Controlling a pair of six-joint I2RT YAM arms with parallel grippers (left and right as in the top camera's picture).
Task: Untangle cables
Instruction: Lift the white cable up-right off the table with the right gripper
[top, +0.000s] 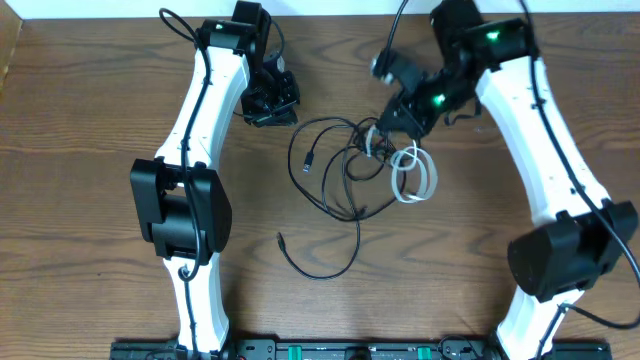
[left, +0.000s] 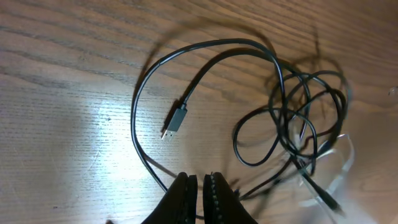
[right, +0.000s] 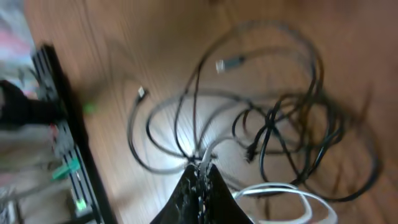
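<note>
while the cables (top: 362, 150) lay bunched on the table (top: 100, 150), the right gripper (right: 202, 169) sat clamped shut in the tangle, a white strand pinched between its fingers; left gripper (left: 200, 186) closed beside a black loop.

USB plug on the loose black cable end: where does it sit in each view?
Overhead: USB plug, centre, just left of the black cable tangle.
Left wrist: centre-left, left of the tangle.
Right wrist: upper middle, blurred, above-left of the tangle.
Shared landmark: that tangle.
</note>
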